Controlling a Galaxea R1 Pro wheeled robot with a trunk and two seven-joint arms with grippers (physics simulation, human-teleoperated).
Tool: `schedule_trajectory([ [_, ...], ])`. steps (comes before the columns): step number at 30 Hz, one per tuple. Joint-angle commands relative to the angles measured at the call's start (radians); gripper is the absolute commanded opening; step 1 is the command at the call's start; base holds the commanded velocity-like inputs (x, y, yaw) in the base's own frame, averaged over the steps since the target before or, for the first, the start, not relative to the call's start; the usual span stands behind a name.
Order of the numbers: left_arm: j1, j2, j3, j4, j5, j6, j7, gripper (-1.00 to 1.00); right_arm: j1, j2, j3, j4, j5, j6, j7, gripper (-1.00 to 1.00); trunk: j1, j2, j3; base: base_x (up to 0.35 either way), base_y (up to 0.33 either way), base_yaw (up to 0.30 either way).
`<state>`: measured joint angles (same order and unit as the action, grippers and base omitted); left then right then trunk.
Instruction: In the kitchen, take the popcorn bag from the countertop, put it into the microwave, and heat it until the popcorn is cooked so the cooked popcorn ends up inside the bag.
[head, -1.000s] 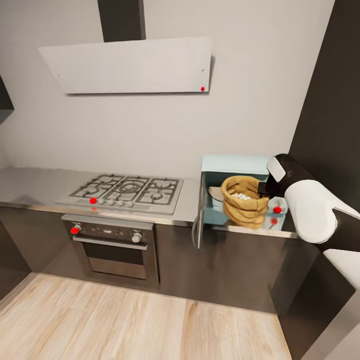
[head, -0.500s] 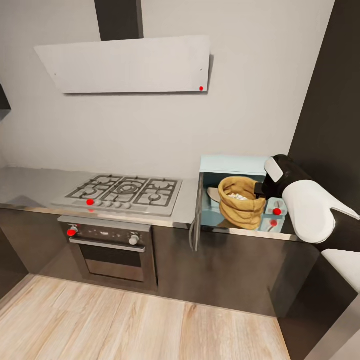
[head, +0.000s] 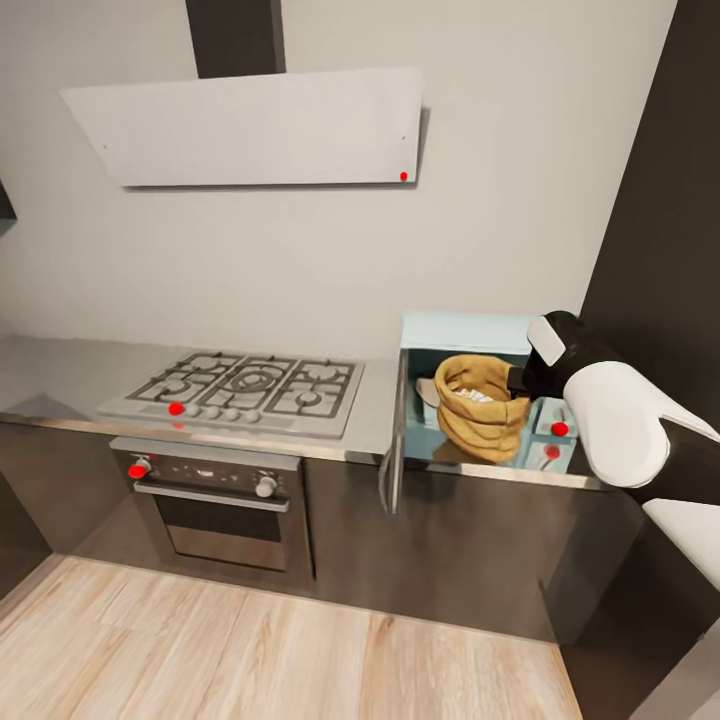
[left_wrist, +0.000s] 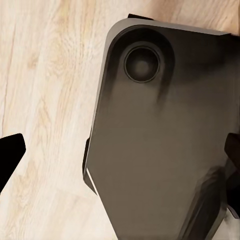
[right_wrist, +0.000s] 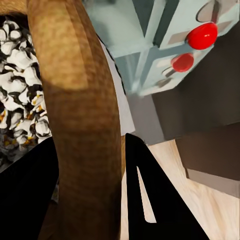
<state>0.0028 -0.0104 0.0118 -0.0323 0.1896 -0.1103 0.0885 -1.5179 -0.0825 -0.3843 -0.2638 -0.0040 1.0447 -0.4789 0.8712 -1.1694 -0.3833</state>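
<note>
The countertop (head: 60, 375) is a shiny grey slab running along the white wall, topping dark cabinet fronts. A gas hob (head: 245, 388) is set flat into it left of centre, and the mint microwave (head: 470, 385) stands on it at the hob's 3 o'clock, just beside it, door swung open toward the room. The bag (head: 480, 405) is held upright by the right gripper at the microwave's open front, rim at 12 o'clock, with whitish popcorn (head: 477, 395) heaped inside it.
</note>
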Motion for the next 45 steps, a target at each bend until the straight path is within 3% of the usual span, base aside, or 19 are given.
schedule_trajectory([
  [1,0.000,0.000,0.000,-0.001,0.006,-0.002,0.002,1.00,-0.001,0.001,-0.005,0.000,-0.001,0.003,-0.004,-1.00,0.000,-0.001,-0.001,0.180,0.000,0.000],
  [15,0.000,0.001,0.000,-0.001,0.005,-0.002,0.001,1.00,-0.001,-0.002,-0.006,0.017,0.003,0.003,-0.006,-1.00,0.000,-0.001,-0.001,0.110,0.000,0.000],
  [36,0.000,0.001,0.000,-0.001,0.005,-0.002,0.000,1.00,0.010,-0.012,-0.006,0.022,0.010,0.003,-0.016,-1.00,0.000,-0.001,-0.001,0.240,0.000,0.000],
  [45,0.000,0.001,0.000,-0.001,0.006,-0.002,0.000,1.00,0.010,-0.014,-0.005,0.047,0.012,0.003,-0.017,-1.00,0.000,-0.001,-0.001,0.031,0.000,0.000],
])
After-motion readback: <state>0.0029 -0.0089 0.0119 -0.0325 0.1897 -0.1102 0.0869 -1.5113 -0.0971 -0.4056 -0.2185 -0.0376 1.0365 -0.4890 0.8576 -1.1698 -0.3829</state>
